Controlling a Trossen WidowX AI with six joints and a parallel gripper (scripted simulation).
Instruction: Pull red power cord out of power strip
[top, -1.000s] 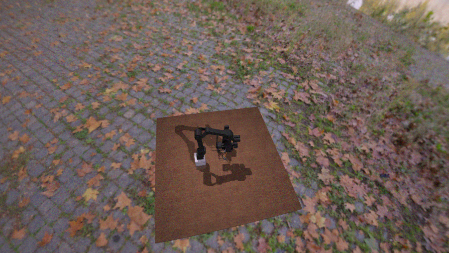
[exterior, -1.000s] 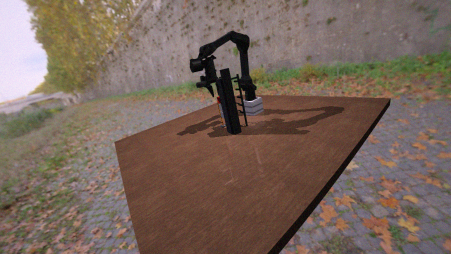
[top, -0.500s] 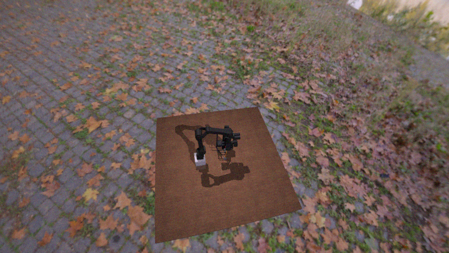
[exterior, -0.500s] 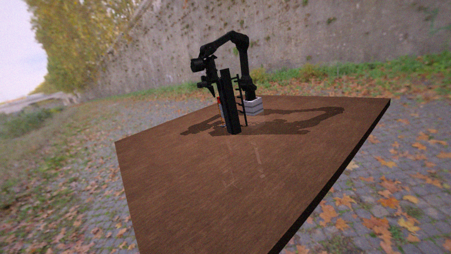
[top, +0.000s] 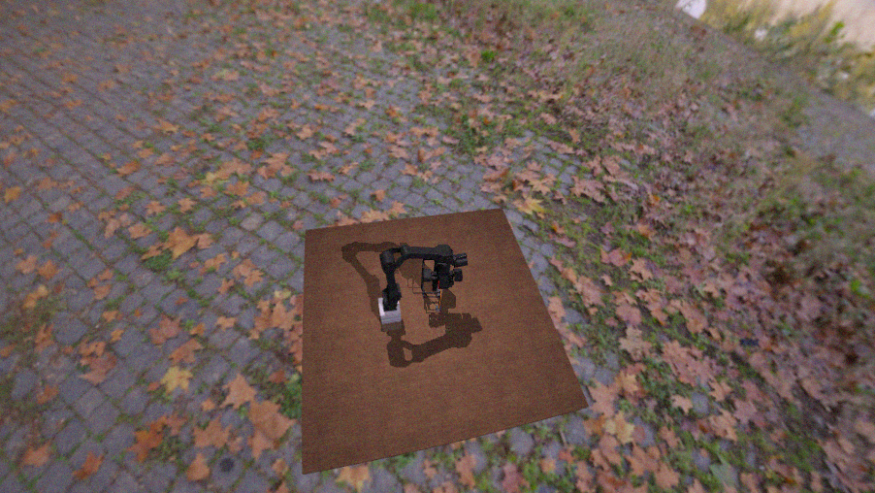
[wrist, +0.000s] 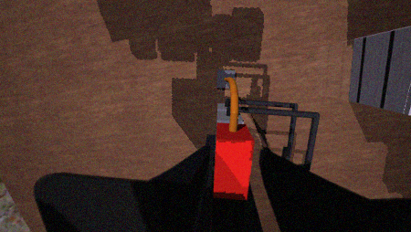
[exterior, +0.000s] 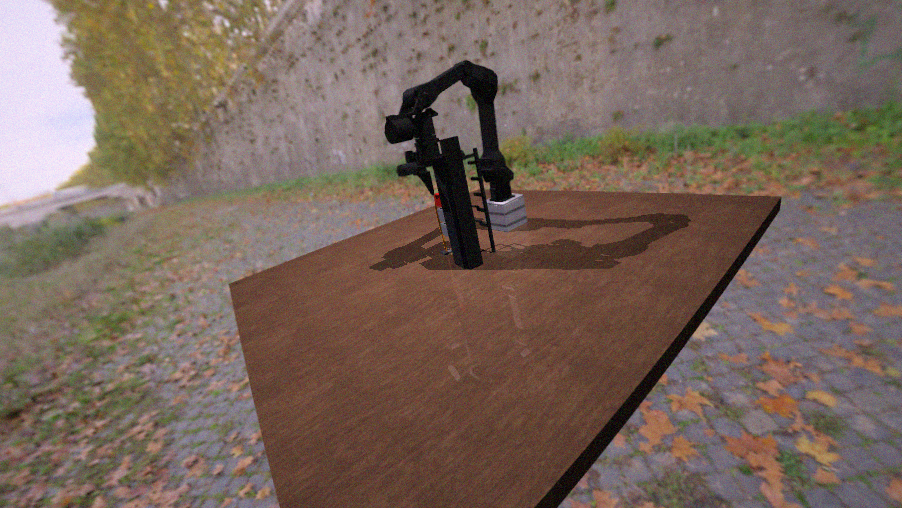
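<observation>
The red plug point(wrist: 233, 164) point(exterior: 436, 200) sits about halfway up the side of the upright black power strip point(exterior: 463, 220). Its cord point(wrist: 234, 107) point(exterior: 442, 230) is orange and runs from the plug down toward the table. My gripper point(wrist: 234, 153) point(exterior: 432, 189) points down at the plug and is partly open. In the wrist view the plug shows between the two black fingers, close to the left one, with a strip of table showing before the right one. Contact cannot be told. The arm hides most of the plug in the top view.
A thin black wire frame point(wrist: 315, 137) point(exterior: 484, 201) stands beside the strip, on the arm-base side. The light grey arm base point(top: 389, 311) point(exterior: 508, 214) point(wrist: 374, 68) stands beyond it. A small grey block point(wrist: 222, 79) lies at the cord's lower end. All stand on a brown table top point(top: 440, 398) point(exterior: 378, 378).
</observation>
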